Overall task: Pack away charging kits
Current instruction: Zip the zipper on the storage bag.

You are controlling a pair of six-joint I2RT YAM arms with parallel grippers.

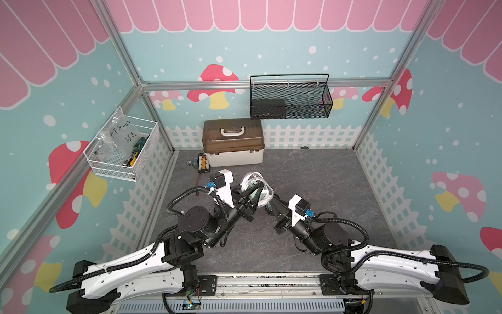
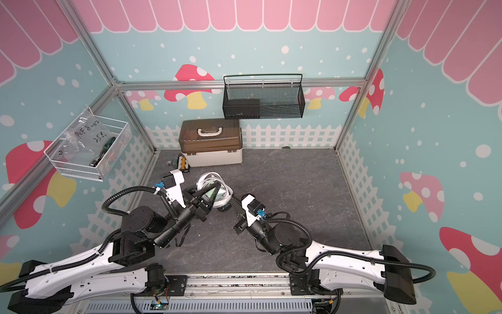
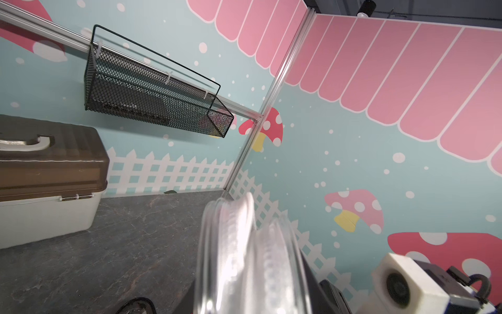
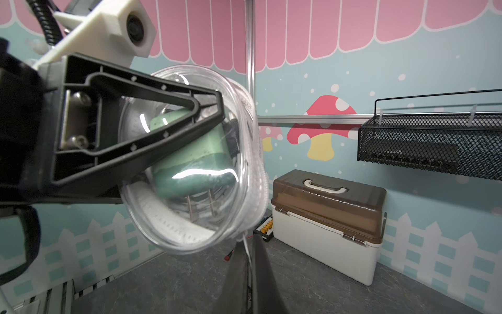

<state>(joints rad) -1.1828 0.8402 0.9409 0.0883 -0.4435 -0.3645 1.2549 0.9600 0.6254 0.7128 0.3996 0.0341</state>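
above the table [image 1: 320, 190], left gripper [image 1: 256, 191] clamps the clear pouch [image 4: 195, 217] with a green plug [image 4: 195, 163] inside; right gripper [image 4: 248, 261] is fully closed at its rim. we judge zipping is the step in hand; next calls for a steady pull.

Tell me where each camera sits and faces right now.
Top views: overhead, looking down on the table; both arms show, left gripper holding the clear pouch.
Left wrist: looks past the pouch toward the far corner; the right arm's camera shows.
Right wrist: faces the left gripper and pouch; right gripper shows.
Shared: all show the brown-lidded box.
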